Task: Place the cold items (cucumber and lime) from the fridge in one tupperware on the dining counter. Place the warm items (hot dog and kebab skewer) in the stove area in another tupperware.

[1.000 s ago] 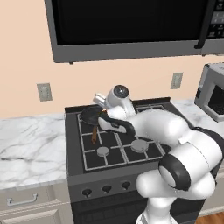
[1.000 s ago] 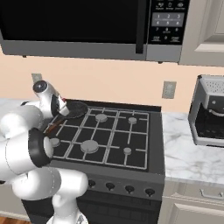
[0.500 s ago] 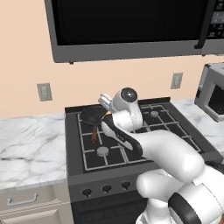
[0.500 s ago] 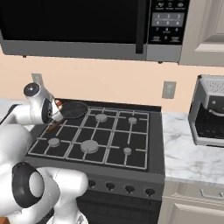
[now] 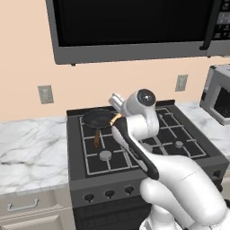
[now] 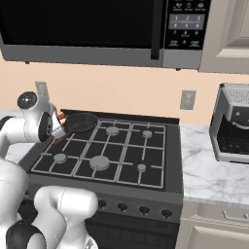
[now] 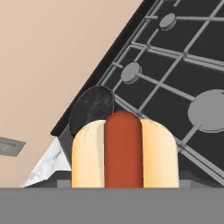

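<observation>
Holding the hot dog (image 7: 125, 151), our gripper has the tan bun between its jaws, end-on to the hand camera, with the reddish sausage running down the middle; the bun fills the lower centre of the hand view and hides the finger tips. In the left base view the gripper (image 5: 116, 101) shows past the white wrist, above the back left part of the black gas range (image 5: 134, 148), and a sliver of orange-tan shows just beside it. In the right base view we see the same hand at the far left, with a small reddish patch peeking out by the wrist, beside the black frying pan (image 6: 80, 122)

That pan sits on the rear left burner, its brown handle (image 5: 97, 139) pointing toward the front of the range. Beyond the hot dog, the hand view shows the dark round pan (image 7: 92, 107), the grates and grey burner caps. White marble countertops (image 5: 31, 150) flank the range on both sides. A grey microwave (image 6: 97, 29) hangs above it, and a coffee machine (image 6: 232, 124) stands on the right counter
</observation>
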